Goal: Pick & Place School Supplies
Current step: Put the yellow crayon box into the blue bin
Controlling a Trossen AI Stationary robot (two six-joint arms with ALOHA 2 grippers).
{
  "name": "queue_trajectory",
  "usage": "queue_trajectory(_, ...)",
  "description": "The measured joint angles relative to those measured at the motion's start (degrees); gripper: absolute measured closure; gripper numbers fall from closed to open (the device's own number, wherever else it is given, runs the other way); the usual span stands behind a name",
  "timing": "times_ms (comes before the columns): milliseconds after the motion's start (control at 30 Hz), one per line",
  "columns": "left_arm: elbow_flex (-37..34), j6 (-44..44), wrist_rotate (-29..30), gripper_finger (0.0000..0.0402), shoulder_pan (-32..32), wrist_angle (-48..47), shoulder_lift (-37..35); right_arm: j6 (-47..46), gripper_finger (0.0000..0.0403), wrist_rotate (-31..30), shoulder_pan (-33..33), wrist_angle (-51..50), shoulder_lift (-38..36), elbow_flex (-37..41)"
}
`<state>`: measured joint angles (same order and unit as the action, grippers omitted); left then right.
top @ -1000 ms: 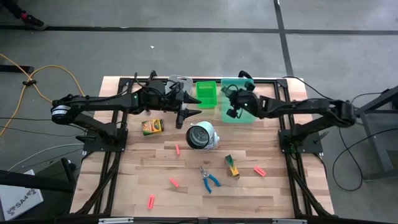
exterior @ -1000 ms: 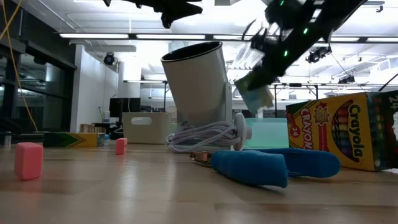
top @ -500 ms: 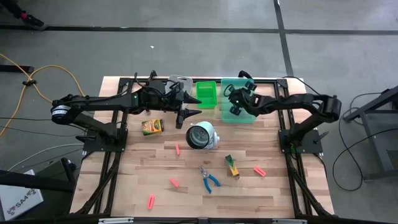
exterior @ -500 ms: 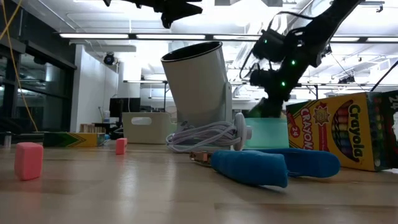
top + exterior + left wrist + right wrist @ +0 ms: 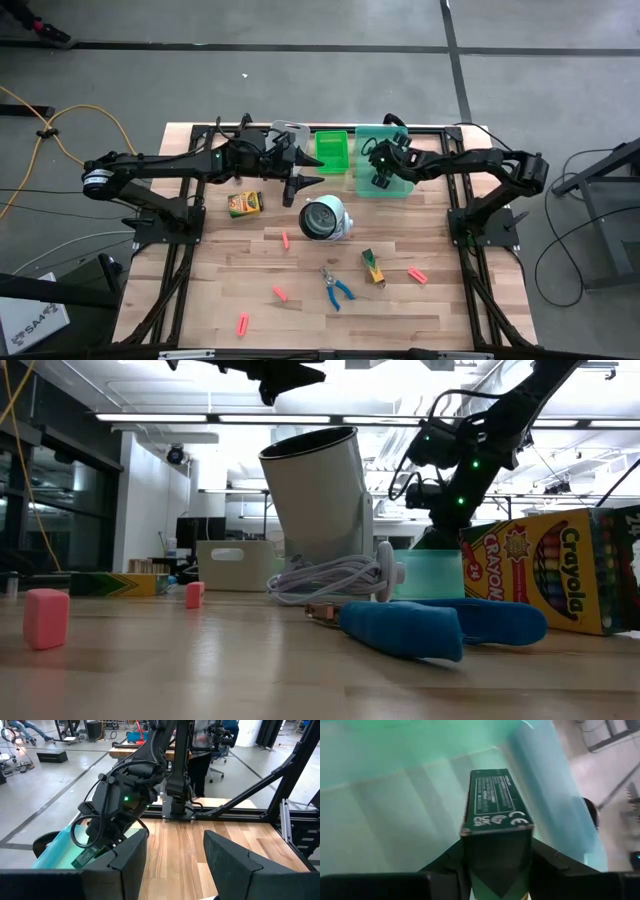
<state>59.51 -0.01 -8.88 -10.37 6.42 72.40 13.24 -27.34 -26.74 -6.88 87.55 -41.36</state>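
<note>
With the right gripper low in the teal bin at the bench's one o'clock, its jaws around a crayon box, it should part them fully and rise straight; left gripper waits wide.

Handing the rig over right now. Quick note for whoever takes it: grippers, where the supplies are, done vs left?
Right gripper: down inside the teal bin, jaws around a green crayon box; not let go yet.
Left gripper: open, empty, hovering above the round white object.
Still on the table: crayon box at left, crayon box at right, blue-handled scissors, four red-pink stubs, e.g. and.
Done: one crayon box almost binned.
Left: release it, then pick everything else. Contents of the green bin and grey bin are unclear.
</note>
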Motion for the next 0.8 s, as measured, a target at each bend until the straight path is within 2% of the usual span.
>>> queue_trajectory(600, -0.07, -1.7, -0.02, 0.0211, 0.0, 0.0, 0.0, -3.8, 0.0264, 0.86, 0.0, 0.28, 0.0, 0.0)
queue_trajectory(800, -0.07, -1.7, -0.02, 0.0211, 0.0, -0.02, 0.02, -5.49, 0.023, 1.25, 0.0, 0.22, 0.0, 0.0)
